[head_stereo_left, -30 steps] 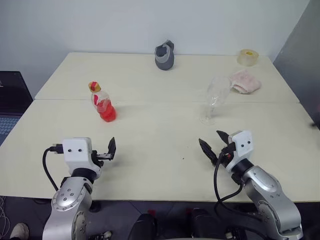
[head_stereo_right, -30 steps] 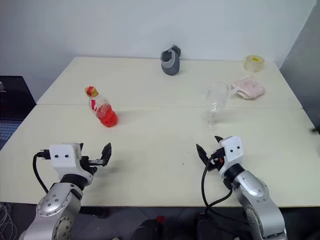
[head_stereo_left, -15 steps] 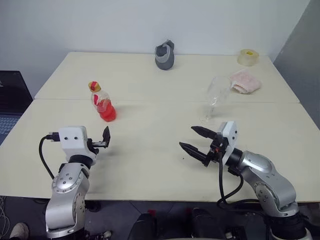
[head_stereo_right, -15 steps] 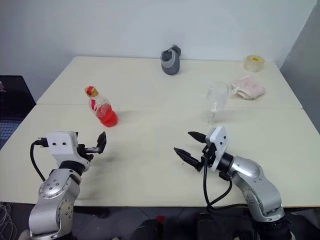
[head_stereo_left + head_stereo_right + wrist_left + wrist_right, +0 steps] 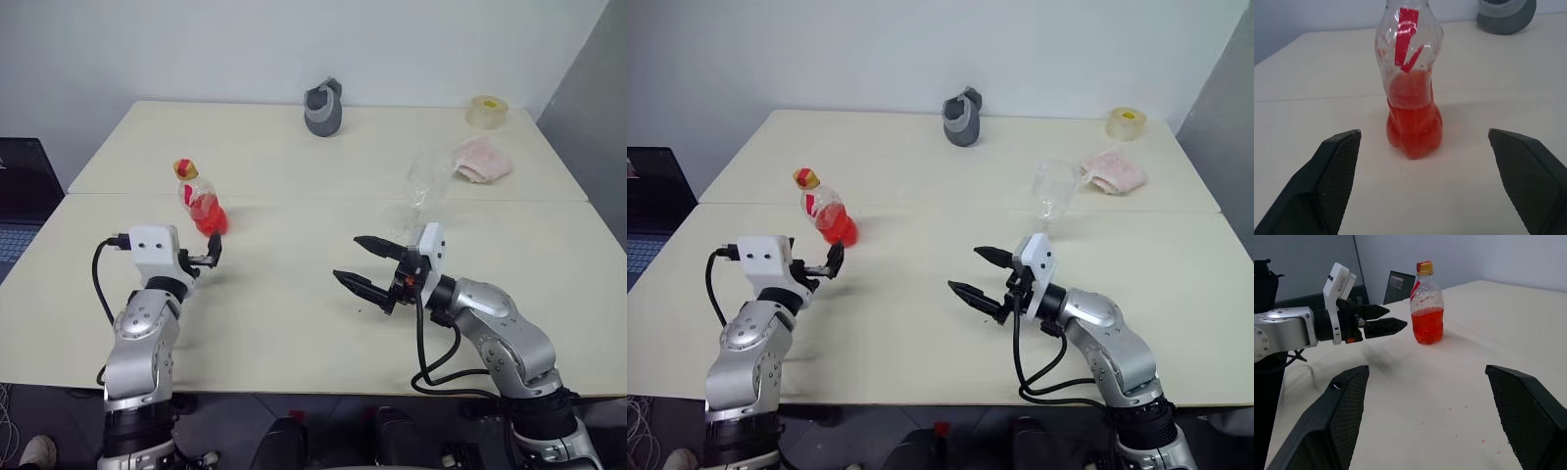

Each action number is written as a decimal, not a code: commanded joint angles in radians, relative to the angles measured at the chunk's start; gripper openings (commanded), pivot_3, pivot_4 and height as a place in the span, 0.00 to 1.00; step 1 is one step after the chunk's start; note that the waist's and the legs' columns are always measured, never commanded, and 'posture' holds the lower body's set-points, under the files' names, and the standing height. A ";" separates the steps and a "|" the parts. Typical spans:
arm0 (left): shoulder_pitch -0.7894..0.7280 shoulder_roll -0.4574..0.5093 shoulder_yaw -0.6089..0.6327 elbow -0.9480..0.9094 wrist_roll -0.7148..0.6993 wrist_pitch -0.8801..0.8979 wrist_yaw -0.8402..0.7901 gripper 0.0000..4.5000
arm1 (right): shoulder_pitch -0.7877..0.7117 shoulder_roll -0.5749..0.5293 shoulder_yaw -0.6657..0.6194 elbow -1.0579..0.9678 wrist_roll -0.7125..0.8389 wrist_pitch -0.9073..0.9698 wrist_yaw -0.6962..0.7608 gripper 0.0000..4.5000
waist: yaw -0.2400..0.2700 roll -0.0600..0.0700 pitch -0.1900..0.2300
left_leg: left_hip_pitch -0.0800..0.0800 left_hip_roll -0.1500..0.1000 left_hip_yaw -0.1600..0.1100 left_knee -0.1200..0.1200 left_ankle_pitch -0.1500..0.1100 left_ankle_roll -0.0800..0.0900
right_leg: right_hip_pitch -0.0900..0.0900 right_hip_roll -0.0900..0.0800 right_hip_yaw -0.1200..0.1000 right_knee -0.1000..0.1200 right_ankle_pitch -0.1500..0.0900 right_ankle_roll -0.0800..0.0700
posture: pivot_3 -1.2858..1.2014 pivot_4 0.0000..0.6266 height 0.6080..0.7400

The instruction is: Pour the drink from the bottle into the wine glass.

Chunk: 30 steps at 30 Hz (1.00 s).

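L claw (image 5: 212,257) open, squat clear plastic bottle (image 5: 203,201), stemmed glass (image 5: 423,192)

A grey cap, tape roll (image 5: 486,111) and pink cloth (image 5: 481,159) lie on the table's (image 5: 294,294) far side.

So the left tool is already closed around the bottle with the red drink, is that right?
Not quite. The left wrist view shows the left tool open, its fingers apart and short of the bottle, which stands untouched with the red drink inside.

No wording can be read; the bottle (image 5: 1410,93) label shows red marks only.
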 commanded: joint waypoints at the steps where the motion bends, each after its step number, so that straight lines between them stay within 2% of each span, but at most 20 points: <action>1: -0.041 0.034 0.005 0.059 0.005 -0.057 -0.027 1.00 | -0.014 0.004 -0.008 -0.017 -0.007 -0.030 -0.012 0.90 | 0.000 0.000 0.000 | 0.000 0.000 0.000 0.000 0.000 0.000 | 0.000 0.000 0.000 0.000 0.000 0.000 | 0.52 0.24 1.00; 12: -0.176 0.081 -0.005 0.260 0.004 -0.151 -0.076 1.00 | 0.006 0.002 -0.007 -0.051 -0.001 -0.019 -0.049 0.90 | 0.000 0.000 0.000 | 0.000 0.000 -0.002 0.000 0.000 0.000 | 0.000 0.000 0.000 0.000 0.000 0.000 | 0.52 0.24 1.00; 30: -0.415 0.114 -0.045 0.720 0.052 -0.397 -0.144 1.00 | 0.044 -0.007 -0.019 -0.127 0.024 0.038 -0.124 0.90 | -0.001 0.000 0.000 | -0.001 -0.001 -0.002 0.000 0.001 -0.001 | -0.001 0.000 0.000 0.000 0.000 0.000 | 0.52 0.24 1.00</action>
